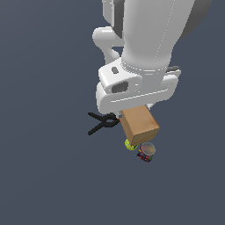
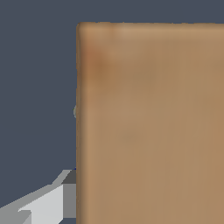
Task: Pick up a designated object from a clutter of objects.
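Hanging directly under the white gripper (image 1: 136,107), the tan box (image 1: 139,126) juts out beside the black spring clamp (image 1: 102,122), with the tennis ball (image 1: 129,145) and red-and-blue can (image 1: 146,152) just past its far end. One grey finger (image 2: 48,199) lies against the box's edge in the wrist view; whether the fingers truly pinch it I cannot tell.

The white arm (image 1: 145,48) fills the upper right of the frame. Just below its wrist sits the tan box (image 1: 139,125), with a black clamp (image 1: 102,122) at the box's left. A tennis ball (image 1: 129,145) and a can (image 1: 146,152) lie at the box's lower edge.
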Action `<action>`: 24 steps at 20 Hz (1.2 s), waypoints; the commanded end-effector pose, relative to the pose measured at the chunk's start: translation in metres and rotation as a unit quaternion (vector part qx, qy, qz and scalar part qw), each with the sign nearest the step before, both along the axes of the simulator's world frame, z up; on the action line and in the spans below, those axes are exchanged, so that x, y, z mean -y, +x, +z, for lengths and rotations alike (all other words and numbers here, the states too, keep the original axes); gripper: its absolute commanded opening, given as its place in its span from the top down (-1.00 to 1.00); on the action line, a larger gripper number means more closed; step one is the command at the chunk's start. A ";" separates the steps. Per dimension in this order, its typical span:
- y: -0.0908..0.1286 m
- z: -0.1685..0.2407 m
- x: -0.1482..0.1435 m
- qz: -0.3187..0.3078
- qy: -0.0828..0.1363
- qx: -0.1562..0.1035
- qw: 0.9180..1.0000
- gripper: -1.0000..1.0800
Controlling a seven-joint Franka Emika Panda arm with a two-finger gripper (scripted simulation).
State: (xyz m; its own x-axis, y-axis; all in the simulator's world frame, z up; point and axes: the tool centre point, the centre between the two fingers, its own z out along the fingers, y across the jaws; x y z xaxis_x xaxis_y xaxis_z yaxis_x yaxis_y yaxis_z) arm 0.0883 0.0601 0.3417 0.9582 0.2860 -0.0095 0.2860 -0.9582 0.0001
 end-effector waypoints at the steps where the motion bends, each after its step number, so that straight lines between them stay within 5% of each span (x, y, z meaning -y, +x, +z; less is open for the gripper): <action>1: 0.005 0.024 -0.017 -0.001 0.000 0.004 1.000 1.00; 11: 0.018 0.074 -0.063 -0.001 0.001 0.004 1.000 1.00; 24: 0.025 0.092 -0.080 0.000 0.001 0.004 1.000 1.00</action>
